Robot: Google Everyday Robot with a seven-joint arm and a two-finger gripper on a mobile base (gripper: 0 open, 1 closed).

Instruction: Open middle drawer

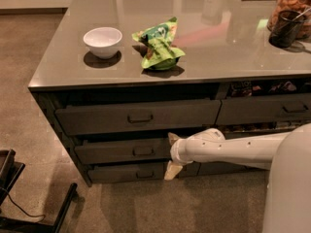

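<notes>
The middle drawer (116, 152) is the medium-height dark front between a taller drawer (97, 118) above and a slimmer one (116, 173) below. Its small loop handle (142, 151) sits at the centre. My gripper (171, 155) is at the right end of this front, to the right of the handle, on a white arm coming in from the right. Its fingers are spread vertically: one fingertip (172, 139) stands at the drawer's top edge and the other (169, 172) reaches below its bottom edge. They hold nothing. The drawer's inside is hidden.
On the grey countertop (233, 57) are a white bowl (102, 41), a green snack bag (158, 45), a dark cup (285, 28) and a jar (291, 1). More drawers (272, 110) lie to the right. A black frame (29, 212) stands on the floor at lower left.
</notes>
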